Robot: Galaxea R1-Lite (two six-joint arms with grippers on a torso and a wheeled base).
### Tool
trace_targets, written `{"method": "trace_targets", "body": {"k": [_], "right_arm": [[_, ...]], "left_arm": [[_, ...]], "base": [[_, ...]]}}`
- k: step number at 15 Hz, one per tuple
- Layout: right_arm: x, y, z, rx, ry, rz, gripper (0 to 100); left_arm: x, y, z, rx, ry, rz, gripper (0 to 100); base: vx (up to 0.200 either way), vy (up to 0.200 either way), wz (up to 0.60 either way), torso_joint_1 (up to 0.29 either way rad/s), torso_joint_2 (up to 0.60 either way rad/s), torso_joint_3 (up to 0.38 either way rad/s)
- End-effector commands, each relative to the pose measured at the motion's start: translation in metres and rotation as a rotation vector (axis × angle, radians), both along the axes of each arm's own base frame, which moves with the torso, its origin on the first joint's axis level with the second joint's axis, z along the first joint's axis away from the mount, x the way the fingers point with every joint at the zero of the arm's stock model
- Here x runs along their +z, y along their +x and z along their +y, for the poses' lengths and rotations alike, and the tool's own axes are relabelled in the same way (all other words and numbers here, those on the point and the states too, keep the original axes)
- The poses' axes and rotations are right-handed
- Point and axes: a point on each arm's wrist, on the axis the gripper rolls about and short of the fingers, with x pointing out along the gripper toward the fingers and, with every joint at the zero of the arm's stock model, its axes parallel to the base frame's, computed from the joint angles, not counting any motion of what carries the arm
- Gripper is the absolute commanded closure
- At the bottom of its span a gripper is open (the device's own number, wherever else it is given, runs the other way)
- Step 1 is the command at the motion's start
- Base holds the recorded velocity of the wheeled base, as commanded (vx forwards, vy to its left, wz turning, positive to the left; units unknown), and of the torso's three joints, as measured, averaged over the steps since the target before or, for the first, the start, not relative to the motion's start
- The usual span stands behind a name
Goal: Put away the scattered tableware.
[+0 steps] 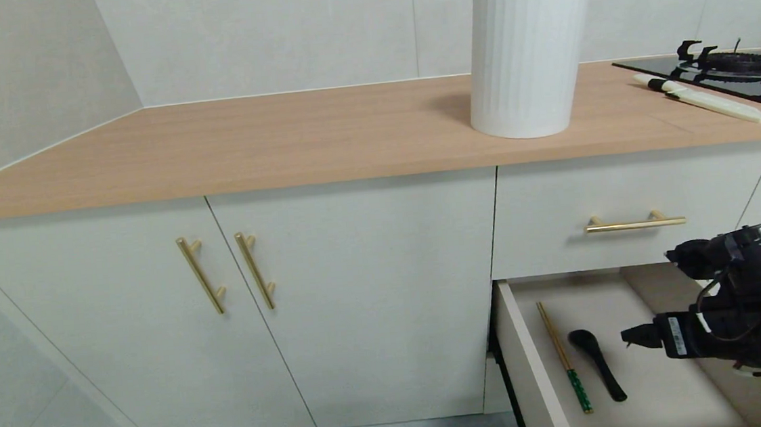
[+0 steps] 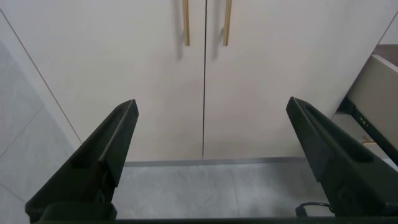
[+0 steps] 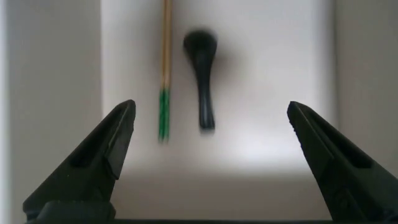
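Open drawer (image 1: 535, 364) sits low on the right, pulled toward me under a closed drawer with a gold bar handle (image 1: 634, 223). Two pieces of tableware lie on its floor: chopsticks (image 1: 564, 367), bamboo with green near ends, along the left wall, and a black spoon (image 1: 596, 363) just right of them, not touching, bowl at the far end and handle toward me. My right end effector (image 1: 635, 337) hangs over the drawer to the right of the spoon. In its wrist view its fingers (image 3: 93, 168) are spread wide and grip nothing, with the chopsticks (image 3: 165, 81) and spoon (image 3: 202, 74) below and between them. My left end effector (image 2: 208, 162) is also spread and empty, low down, facing the double cabinet doors (image 2: 205, 81) and a strip of grey floor (image 2: 211, 186). Both doors carry slanted gold handles (image 1: 202, 275). On the wooden table (image 1: 279, 140) above stands a tall white ribbed container (image 1: 527, 52), right of centre. Farther right is a black gas hob (image 1: 736, 70), with a pale knife (image 1: 701, 99) lying at its near left edge.
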Motion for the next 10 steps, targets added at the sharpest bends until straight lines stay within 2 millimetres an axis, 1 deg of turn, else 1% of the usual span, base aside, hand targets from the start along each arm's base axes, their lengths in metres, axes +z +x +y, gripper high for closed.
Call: {"method": "trace_targets", "body": {"k": [1, 2, 4, 8, 9, 10], "right_arm": [[0.054, -0.033, 0.007, 0.056, 0.018, -0.092, 0], [0.059, -0.039, 0.009, 0.070, 0.015, -0.076, 0], [0.062, -0.046, 0.008, 0.079, 0.005, -0.032, 0], [0.062, -0.048, 0.008, 0.082, -0.001, -0.013, 0], [0.062, -0.048, 0.008, 0.082, -0.001, -0.011, 0], [0.060, -0.051, 0.007, 0.088, -0.014, 0.032, 0]], "left_arm": [[0.000, 0.000, 0.000, 0.001, -0.001, 0.000, 0], [0.000, 0.000, 0.000, 0.001, -0.001, 0.000, 0], [0.000, 0.000, 0.000, 0.001, -0.001, 0.000, 0], [0.000, 0.000, 0.000, 0.001, -0.003, 0.000, 0], [0.000, 0.000, 0.000, 0.001, -0.003, 0.000, 0], [0.000, 0.000, 0.000, 0.001, -0.007, 0.000, 0]], "base": [[0.000, 0.000, 0.00, 0.000, 0.00, 0.000], [0.000, 0.000, 0.00, 0.000, 0.00, 0.000], [-0.200, 0.000, 0.00, 0.002, 0.00, 0.002], [-0.200, 0.000, 0.00, -0.002, 0.00, 0.005], [0.000, 0.000, 0.00, 0.000, 0.00, 0.000], [0.000, 0.000, 0.00, 0.000, 0.00, 0.000]]}}
